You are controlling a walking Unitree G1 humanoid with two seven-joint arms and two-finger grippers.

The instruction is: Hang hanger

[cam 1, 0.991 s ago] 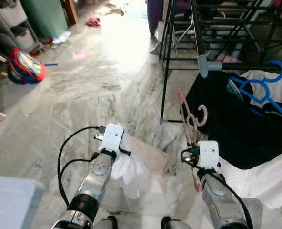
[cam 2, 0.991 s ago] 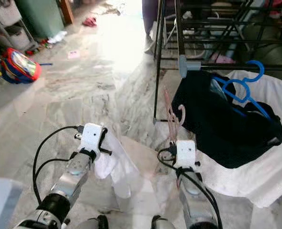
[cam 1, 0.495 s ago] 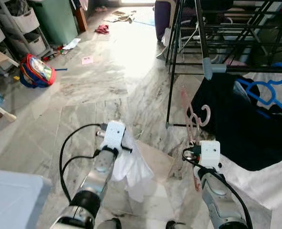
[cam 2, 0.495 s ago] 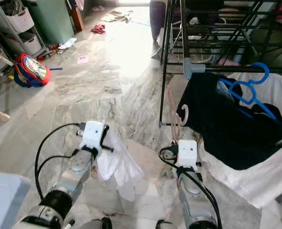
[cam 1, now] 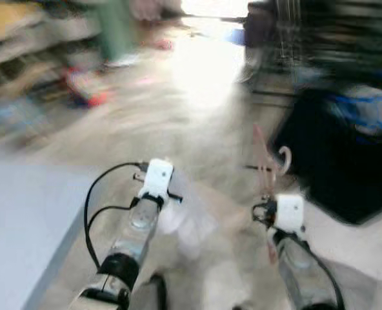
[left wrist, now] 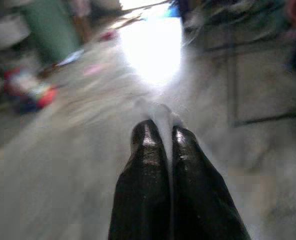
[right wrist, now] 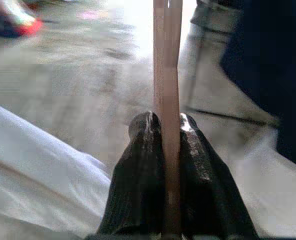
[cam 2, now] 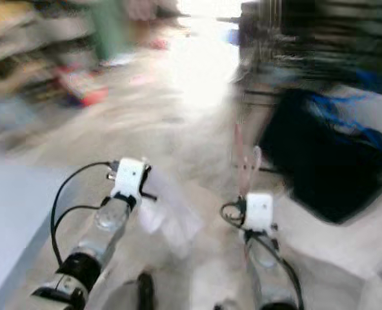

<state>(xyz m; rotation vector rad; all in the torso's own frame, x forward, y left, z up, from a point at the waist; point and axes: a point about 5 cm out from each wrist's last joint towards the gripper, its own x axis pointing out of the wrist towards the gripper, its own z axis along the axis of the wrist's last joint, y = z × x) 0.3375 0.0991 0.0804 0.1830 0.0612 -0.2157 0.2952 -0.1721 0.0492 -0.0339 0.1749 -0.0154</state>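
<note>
Looking down from the head, blur smears the room; the pink hanger (cam 1: 266,163) rises upright from the right gripper (cam 1: 269,197), likely kept high for hooking. Left wrist: the left gripper (left wrist: 158,137) has its jaws clamped on white cloth (left wrist: 160,116). Right wrist: jaws pinch the hanger's stem between them.

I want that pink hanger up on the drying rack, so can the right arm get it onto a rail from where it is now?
Probably not yet. The right gripper is shut on the pink hanger, high over the floor, while the rack stands ahead.
</note>
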